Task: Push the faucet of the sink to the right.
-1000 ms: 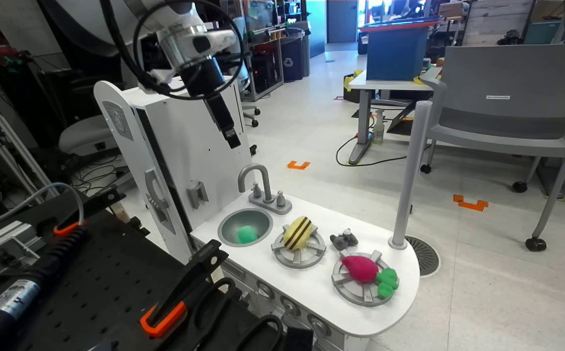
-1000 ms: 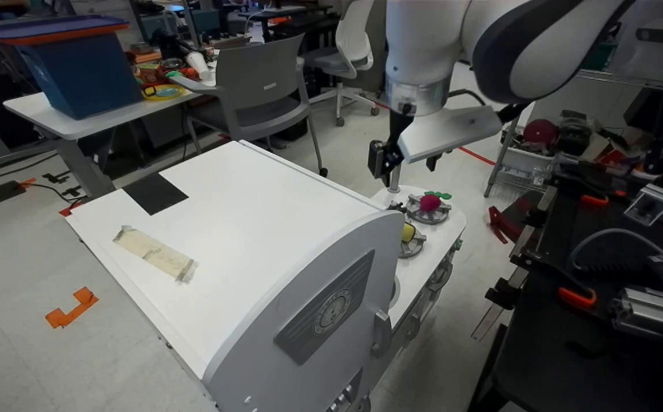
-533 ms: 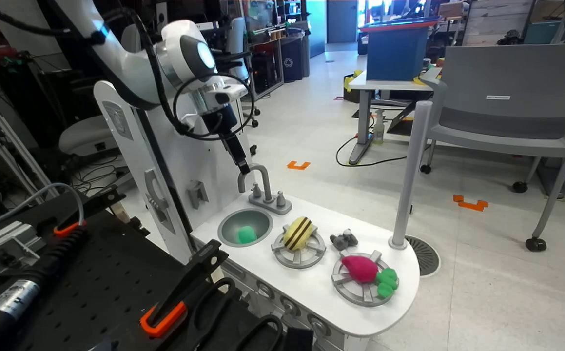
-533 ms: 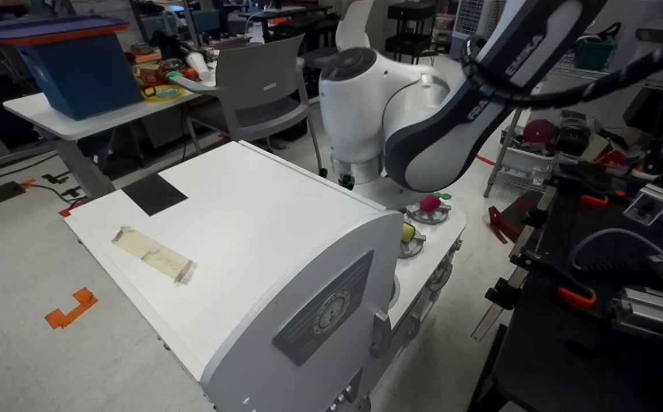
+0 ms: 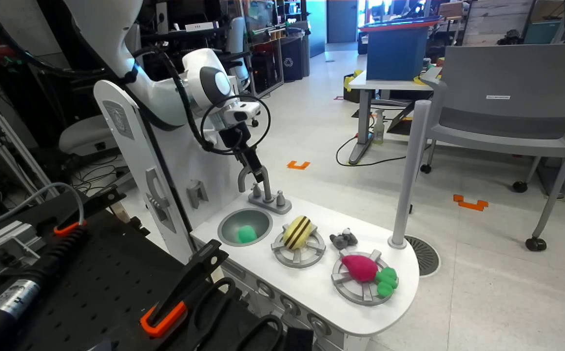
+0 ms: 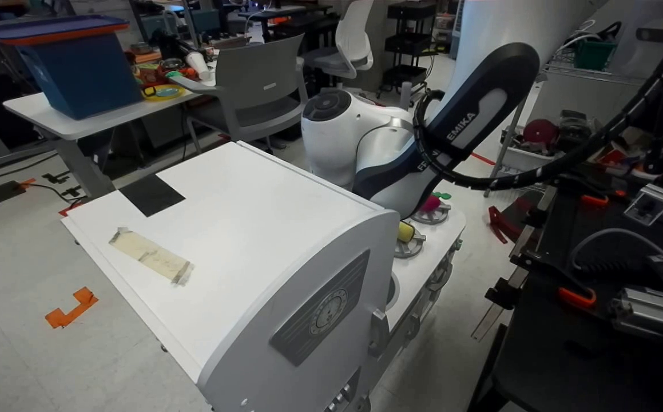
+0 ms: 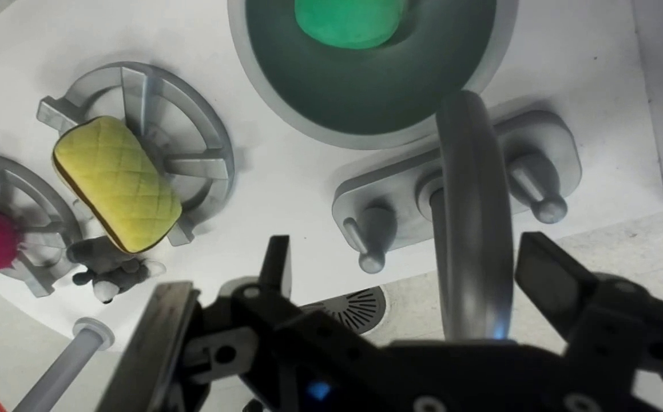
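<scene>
The grey faucet (image 7: 474, 200) arches over the dark round sink (image 7: 331, 114) in the wrist view. Its spout also shows in an exterior view (image 5: 242, 183), pointing over the sink (image 5: 228, 226). My gripper (image 7: 407, 254) is open, with the faucet's arch between its fingers. The faucet stands much closer to the right finger (image 7: 554, 280) in the wrist view; I cannot tell whether they touch. In an exterior view the gripper (image 5: 259, 178) is at the top of the arch and hides part of it. In the remaining exterior view the arm and cabinet hide gripper and faucet.
A green ball (image 7: 348, 20) lies in the sink. A yellow striped toy (image 5: 298, 233), a small grey plush (image 5: 343, 239) and a pink toy (image 5: 360, 268) are on the counter beside it. A grey post (image 5: 411, 175) stands at the far end. The white cabinet (image 6: 239, 229) rises beside the sink.
My gripper has come down and to the right in an exterior view, onto the faucet's arch. The white cabinet has shifted slightly left in an exterior view.
</scene>
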